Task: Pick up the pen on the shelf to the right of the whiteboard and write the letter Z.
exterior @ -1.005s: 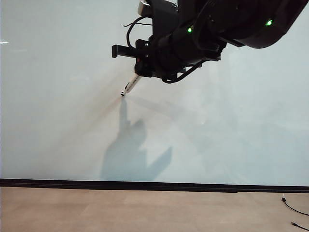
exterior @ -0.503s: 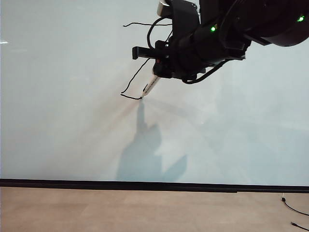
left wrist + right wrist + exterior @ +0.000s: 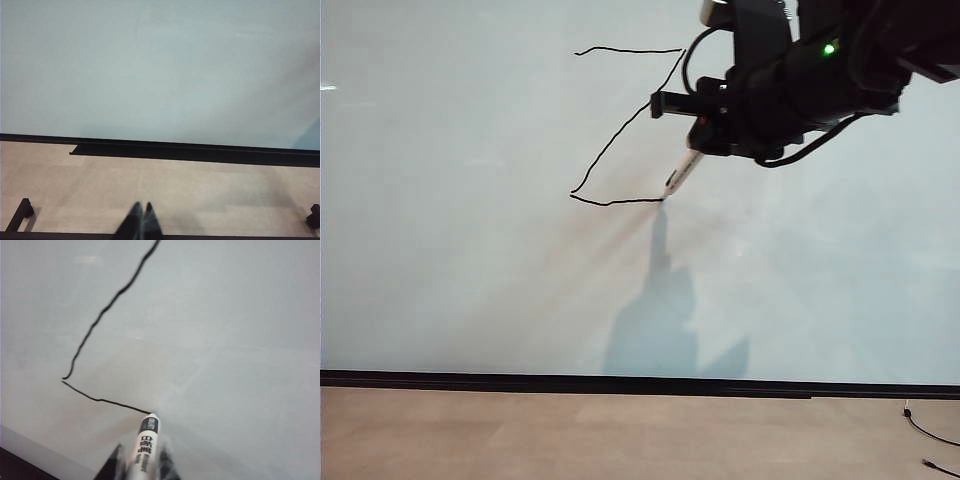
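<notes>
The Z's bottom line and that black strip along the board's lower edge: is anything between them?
In the exterior view, only bare whiteboard lies between the letter Z and the black strip, crossed by the shadow of the right gripper holding the pen.

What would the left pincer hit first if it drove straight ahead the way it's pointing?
Probably the whiteboard. The left pincer, shut, points across bare tan surface at the board's black lower strip; nothing lies between, though depth is unclear.

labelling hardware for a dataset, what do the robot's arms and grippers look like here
The right arm is bulky matte black, with a glowing green indicator light, looped black cables and a flat black bar sticking sideways. The right gripper shows dark tapered fingers. The left gripper appears only as two slim, black, pointed fingertips; its arm is out of view.
</notes>
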Controlling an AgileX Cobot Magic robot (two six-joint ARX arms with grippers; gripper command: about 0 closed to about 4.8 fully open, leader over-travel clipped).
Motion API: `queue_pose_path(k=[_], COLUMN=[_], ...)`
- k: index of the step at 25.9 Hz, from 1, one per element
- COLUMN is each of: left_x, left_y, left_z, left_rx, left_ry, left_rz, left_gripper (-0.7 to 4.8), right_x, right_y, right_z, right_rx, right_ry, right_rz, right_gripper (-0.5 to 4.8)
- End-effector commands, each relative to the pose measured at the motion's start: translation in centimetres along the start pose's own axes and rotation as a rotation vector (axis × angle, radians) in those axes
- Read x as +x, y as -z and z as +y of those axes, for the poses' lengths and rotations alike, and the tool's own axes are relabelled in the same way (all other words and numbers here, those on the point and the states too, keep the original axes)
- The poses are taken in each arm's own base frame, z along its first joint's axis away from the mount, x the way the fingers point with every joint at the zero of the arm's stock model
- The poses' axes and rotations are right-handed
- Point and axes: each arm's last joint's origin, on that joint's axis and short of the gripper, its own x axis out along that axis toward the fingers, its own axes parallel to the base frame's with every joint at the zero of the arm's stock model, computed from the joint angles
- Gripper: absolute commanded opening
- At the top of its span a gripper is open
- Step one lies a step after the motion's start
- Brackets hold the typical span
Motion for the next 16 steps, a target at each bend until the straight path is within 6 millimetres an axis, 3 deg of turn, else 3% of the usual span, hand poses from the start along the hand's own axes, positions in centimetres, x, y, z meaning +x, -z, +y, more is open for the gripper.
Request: queue_pose_path(k=[1, 8, 16], left_x=[0.0, 0.0, 0.0], left_y=[-0.1, -0.1, -0.1], left_z=[0.0, 0.0, 0.0], left_rx=[0.005, 0.005, 0.005], left_ry=[0.000, 0.001, 0.001], left_rz=[-0.008, -0.008, -0.007], left_gripper=[-0.04, -0.04, -0.05], right_x=[-0.5, -1.6, -2.1], right_y=[-0.7, -0.8, -1.6], right_z=[-1.0, -2.2, -1.4], right_rx=[-0.001, -0.004, 0.002], right_ry=[0.069, 0.104, 0.029], right_rz=[-0.048, -0.052, -0.092], right_gripper=[-0.07, -0.07, -0.07])
